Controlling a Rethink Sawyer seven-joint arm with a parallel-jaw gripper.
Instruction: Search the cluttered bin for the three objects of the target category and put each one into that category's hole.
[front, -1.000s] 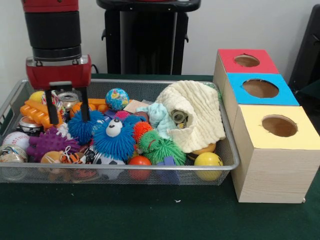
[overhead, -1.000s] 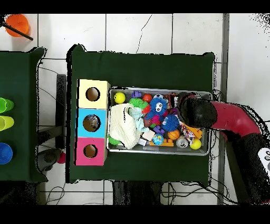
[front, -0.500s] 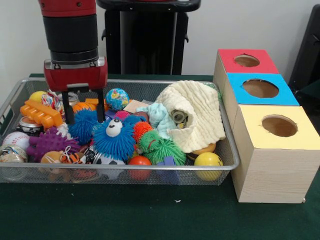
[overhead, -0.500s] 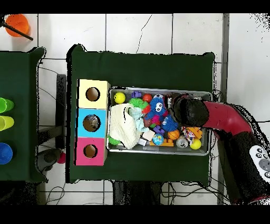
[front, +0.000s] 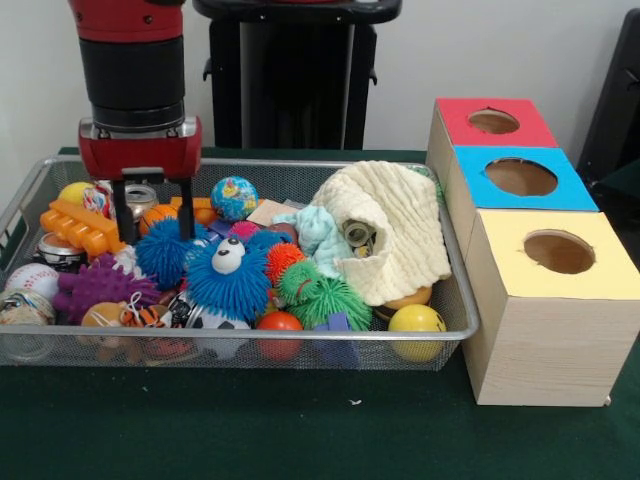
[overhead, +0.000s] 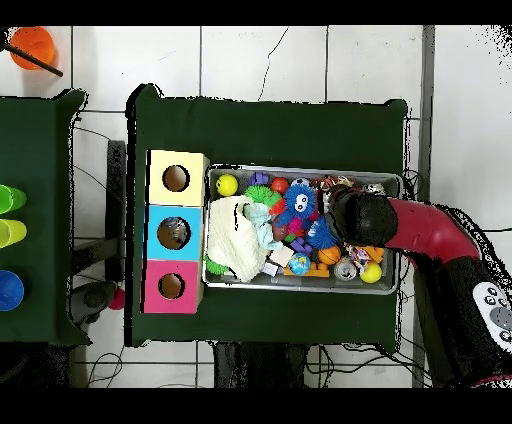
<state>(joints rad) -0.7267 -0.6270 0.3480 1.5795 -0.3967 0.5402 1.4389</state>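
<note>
The gripper (front: 155, 212) hangs spread, grasping nothing, its fingers (front: 126, 214) above the toys by the blue spiky ball (front: 166, 252) in the wire bin (front: 452, 290). Three boxes (red (front: 497, 122), blue (front: 522, 178), yellow (front: 558, 254)) stand beside it. A cream cloth (front: 400, 232) drapes over toys. No writing is legible.

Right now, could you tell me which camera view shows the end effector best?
The front view: the end effector hangs open over a spiky blue ball, both fingers visible. In the overhead view the arm hides it.
</note>
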